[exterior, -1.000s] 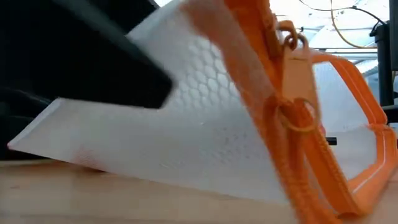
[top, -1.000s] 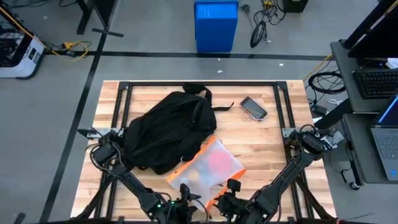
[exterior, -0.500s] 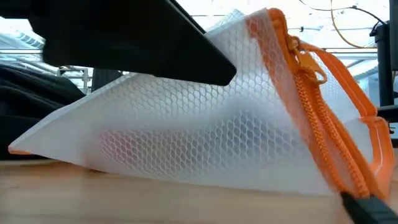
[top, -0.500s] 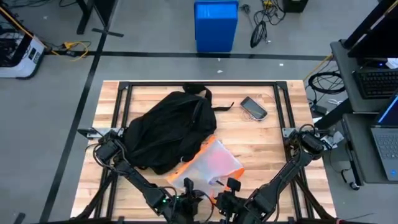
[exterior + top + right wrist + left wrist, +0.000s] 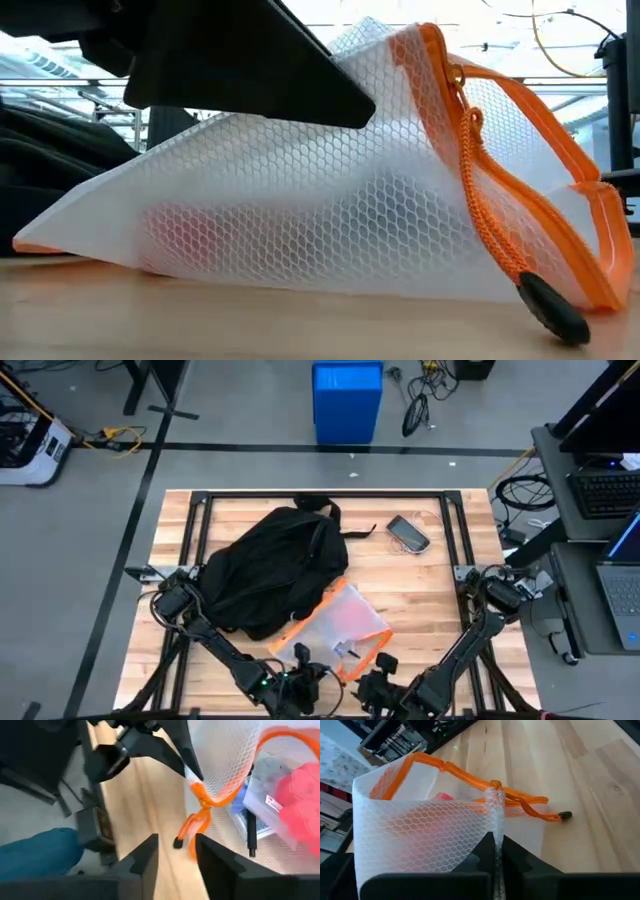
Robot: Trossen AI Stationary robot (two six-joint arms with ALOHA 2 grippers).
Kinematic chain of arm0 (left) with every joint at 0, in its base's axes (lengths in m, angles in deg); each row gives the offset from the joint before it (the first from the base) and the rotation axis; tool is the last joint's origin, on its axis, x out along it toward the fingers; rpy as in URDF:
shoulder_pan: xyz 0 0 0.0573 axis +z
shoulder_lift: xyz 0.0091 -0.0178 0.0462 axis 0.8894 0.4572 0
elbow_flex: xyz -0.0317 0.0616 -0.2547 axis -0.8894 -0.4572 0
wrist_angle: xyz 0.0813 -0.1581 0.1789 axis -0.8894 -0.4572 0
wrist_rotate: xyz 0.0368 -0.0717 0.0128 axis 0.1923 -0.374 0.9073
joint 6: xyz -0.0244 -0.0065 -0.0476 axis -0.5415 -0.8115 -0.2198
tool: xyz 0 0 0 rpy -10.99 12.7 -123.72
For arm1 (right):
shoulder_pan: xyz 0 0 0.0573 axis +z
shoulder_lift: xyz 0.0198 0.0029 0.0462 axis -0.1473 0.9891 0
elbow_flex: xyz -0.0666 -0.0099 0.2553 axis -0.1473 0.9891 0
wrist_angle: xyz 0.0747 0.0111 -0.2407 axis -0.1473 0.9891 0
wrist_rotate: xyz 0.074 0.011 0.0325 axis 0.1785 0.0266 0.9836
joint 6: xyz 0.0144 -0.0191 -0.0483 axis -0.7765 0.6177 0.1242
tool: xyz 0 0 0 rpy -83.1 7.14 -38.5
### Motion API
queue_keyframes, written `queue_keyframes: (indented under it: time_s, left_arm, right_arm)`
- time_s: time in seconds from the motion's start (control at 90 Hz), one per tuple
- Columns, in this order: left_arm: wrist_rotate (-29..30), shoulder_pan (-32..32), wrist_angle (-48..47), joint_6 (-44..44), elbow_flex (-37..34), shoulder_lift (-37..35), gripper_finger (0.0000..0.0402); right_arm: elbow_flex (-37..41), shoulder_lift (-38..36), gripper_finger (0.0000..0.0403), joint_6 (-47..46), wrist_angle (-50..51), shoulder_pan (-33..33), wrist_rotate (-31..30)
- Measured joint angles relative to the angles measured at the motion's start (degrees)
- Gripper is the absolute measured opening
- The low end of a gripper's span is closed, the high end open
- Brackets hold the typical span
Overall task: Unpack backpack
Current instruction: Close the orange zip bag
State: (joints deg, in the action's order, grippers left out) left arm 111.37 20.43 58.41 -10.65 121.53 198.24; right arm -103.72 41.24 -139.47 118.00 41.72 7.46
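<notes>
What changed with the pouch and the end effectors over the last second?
The right end effector let go of the mesh pouch's orange zipper cord and backed off toward the table's near edge; it now stands open. The cord, lifted before, now hangs with its black tip on the table. The left end effector kept its pinch on the pouch's edge. The backpack and phone have not moved.

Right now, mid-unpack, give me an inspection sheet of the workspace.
Surface: wooden table, black frame rails on it.
Job's things: backpack lying flat; white mesh pouch with orange zipper beside it, red item inside.
Clutter: phone near the far edge.
Grippers: left gripper shut on the mesh pouch; right gripper open, just off its zipper cord.
Cables: coiled on the floor.
Surroundings: blue bin, laptop.
</notes>
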Motion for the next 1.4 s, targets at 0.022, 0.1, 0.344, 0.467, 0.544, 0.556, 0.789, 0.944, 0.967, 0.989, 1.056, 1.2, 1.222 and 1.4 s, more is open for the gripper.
queue_keyframes:
  time_s: [0.022, 0.1, 0.344, 0.467, 0.544, 0.556, 0.789, 0.944, 0.967, 0.989, 1.056, 1.2, 1.222, 1.4]
  left_arm:
    - [0.07, 0.00, 0.08, -0.01, 0.00, 0.00, 0.0000]
    - [0.33, 0.00, 0.34, 0.00, 0.00, -0.04, 0.0000]
    - [1.31, -0.02, 0.42, 0.15, 0.04, -0.07, 0.0000]
    - [1.38, -0.02, 0.46, 0.13, 0.04, -0.07, 0.0000]
    - [1.42, -0.02, 0.53, 0.03, 0.04, -0.07, 0.0000]
    - [1.42, -0.02, 0.53, 0.02, 0.04, -0.07, 0.0000]
    - [1.47, -0.02, 0.52, 0.00, 0.05, -0.07, 0.0000]
    - [1.79, -0.12, 0.49, -0.02, 0.07, -0.07, 0.0000]
    - [1.80, -0.13, 0.48, -0.02, 0.07, -0.07, 0.0000]
    - [1.87, -0.14, 0.49, 0.00, 0.07, -0.07, 0.0000]
    - [2.27, -0.26, 0.51, -0.02, 0.08, -0.07, 0.0000]
    - [2.95, -0.58, 0.49, 0.18, 0.11, -0.07, 0.0000]
    - [2.95, -0.59, 0.51, 0.20, 0.11, -0.07, 0.0000]
    - [3.21, -0.57, 0.45, 0.24, 0.11, -0.07, 0.0000]
  right_arm:
    - [0.00, 0.44, 0.0138, 0.15, -0.07, -0.07, -0.43]
    - [0.00, 1.94, 0.0172, 0.90, -0.49, -0.61, -1.95]
    - [0.05, 5.79, 0.0240, 1.15, -1.61, -2.29, -3.08]
    - [0.05, 6.31, 0.0242, 1.15, -1.56, -3.03, -3.27]
    - [0.05, 6.31, 0.0235, 1.16, -1.58, -3.67, -3.39]
    - [0.05, 6.31, 0.0234, 1.15, -1.60, -3.78, -3.49]
    - [0.05, 6.31, 0.0177, 0.94, -1.56, -4.44, -7.19]
    - [0.05, 6.31, 0.0110, 1.21, -1.42, -4.48, -6.09]
    - [0.05, 6.31, 0.0100, 1.41, -1.44, -4.48, -5.96]
    - [0.05, 6.31, 0.0090, 1.55, -1.42, -4.45, -5.88]
    - [0.05, 6.31, 0.0064, 2.04, -1.49, -4.41, -5.75]
    - [0.05, 6.31, 0.0032, 2.90, -1.78, -4.40, -3.81]
    - [0.05, 6.29, 0.0031, 2.90, -1.89, -4.37, -3.51]
    - [0.05, 6.29, 0.0053, 2.71, -1.90, -4.35, -3.02]
